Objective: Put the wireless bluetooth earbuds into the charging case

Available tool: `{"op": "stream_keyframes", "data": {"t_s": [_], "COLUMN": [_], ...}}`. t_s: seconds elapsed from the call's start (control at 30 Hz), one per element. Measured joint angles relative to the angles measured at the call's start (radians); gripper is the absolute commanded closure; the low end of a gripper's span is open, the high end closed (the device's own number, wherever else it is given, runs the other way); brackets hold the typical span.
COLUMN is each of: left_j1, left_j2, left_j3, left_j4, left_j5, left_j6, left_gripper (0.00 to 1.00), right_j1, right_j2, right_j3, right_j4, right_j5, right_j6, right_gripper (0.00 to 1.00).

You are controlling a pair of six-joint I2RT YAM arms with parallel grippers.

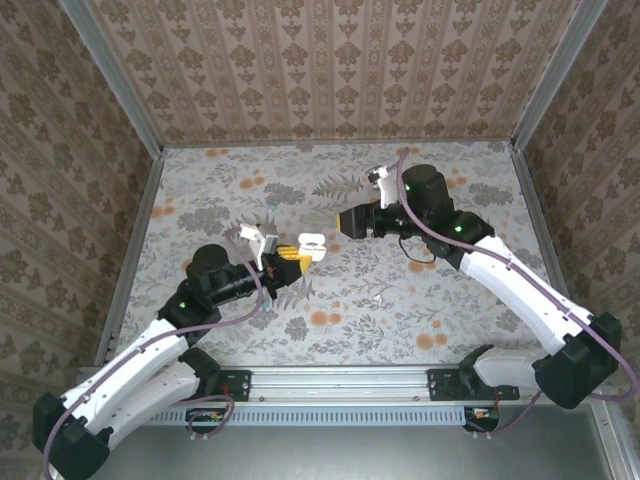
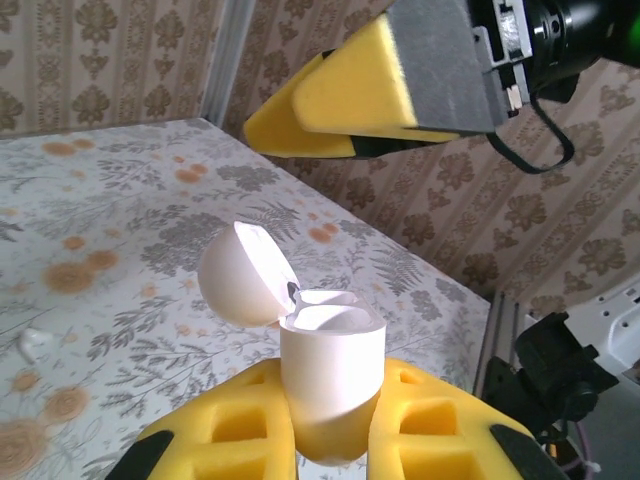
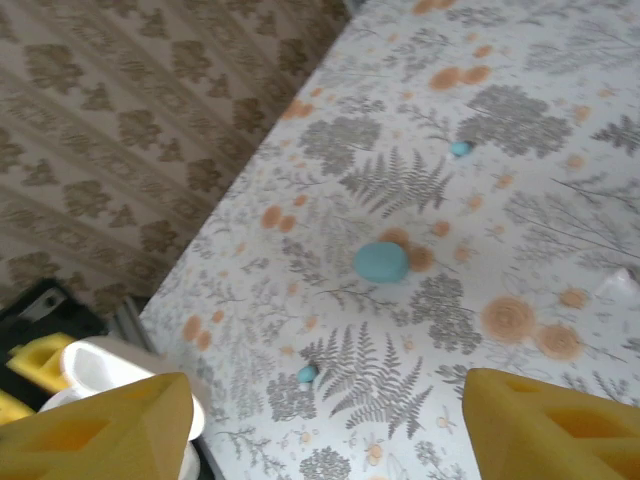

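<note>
Left wrist: left fingers (image 2: 440,425) pinch open white case (image 2: 330,370); right wrist: right fingers (image 3: 100,430) spread, empty.

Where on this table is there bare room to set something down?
The near strip of table by the metal rail is bare, and so is the far right corner behind the right arm. The middle is crowded: the left gripper holds the white case before the right gripper.
</note>
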Motion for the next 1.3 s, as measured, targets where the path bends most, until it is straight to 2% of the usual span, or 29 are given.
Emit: {"op": "stream_keyframes", "data": {"t_s": [0.17,0.37,0.63,0.87,1.3], "left_j1": [0.007,0.008,0.020,0.027,0.053], "left_j2": [-0.049,-0.081,-0.102,-0.119,-0.134], "left_j3": [-0.002,-0.005,-0.016,-0.032,-0.033], "left_j4": [-0.060,-0.128,-0.197,-0.245,-0.271], "left_j5": [-0.029,-0.045,-0.050,-0.050,-0.047], "left_j6": [0.023,0.047,0.084,0.108,0.165], "left_gripper": [1.00,1.00,1.00,1.00,1.00], "right_j1": [-0.001,0.004,0.009,0.015,0.015], "right_j2": [0.201,0.465,0.723,0.864,0.988], "right_j3": [0.131,0.259,0.426,0.552,0.667], "right_j4": [-0.106,-0.239,-0.344,-0.393,-0.427], "right_j5": [0.090,0.193,0.264,0.313,0.386], "right_j6": [0.056,0.123,0.183,0.203,0.210], "right_gripper": [0.38,0.38,0.40,0.41,0.45]}}
